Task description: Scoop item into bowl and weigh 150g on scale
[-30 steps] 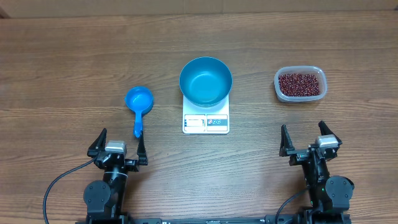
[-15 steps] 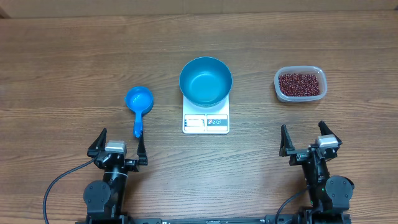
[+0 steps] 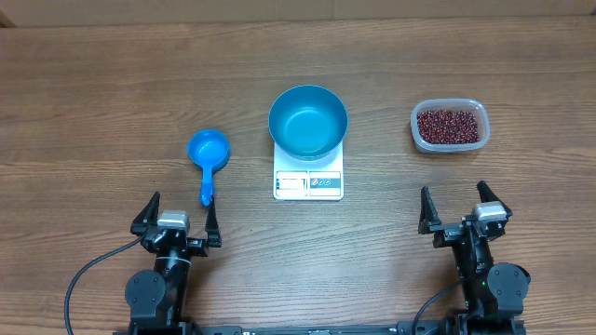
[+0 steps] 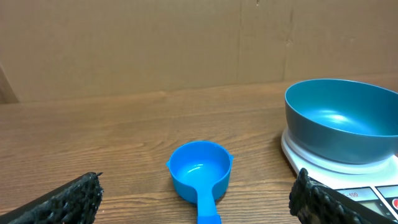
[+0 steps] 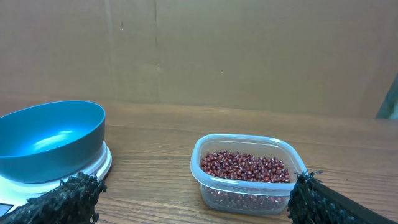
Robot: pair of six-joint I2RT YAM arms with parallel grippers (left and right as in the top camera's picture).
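At the middle of the table (image 3: pixel 93 84) — blue bowl (image 3: pixel 308 119) on top of the white scale (image 3: pixel 308 184), empty inside, no beans in it yet. To the right, well apart from the bowl, red-brown beans (image 3: pixel 451 126) in a clear tub (image 3: pixel 413 126), none of them outside. To the left of the scale, a small blue scoop (image 3: pixel 207 154), handle toward the left gripper (image 3: pixel 182 212). At the near edge, left gripper and right gripper (image 3: pixel 454 200) alike with fingers wide apart, nothing between them, touching nothing. Seems the very start — scooping not yet begun. Next, probably: lower the left gripper over the scoop handle just ahead, close on it, lift level. Calls for a straight grip, because of the thin handle, flat on the wood.
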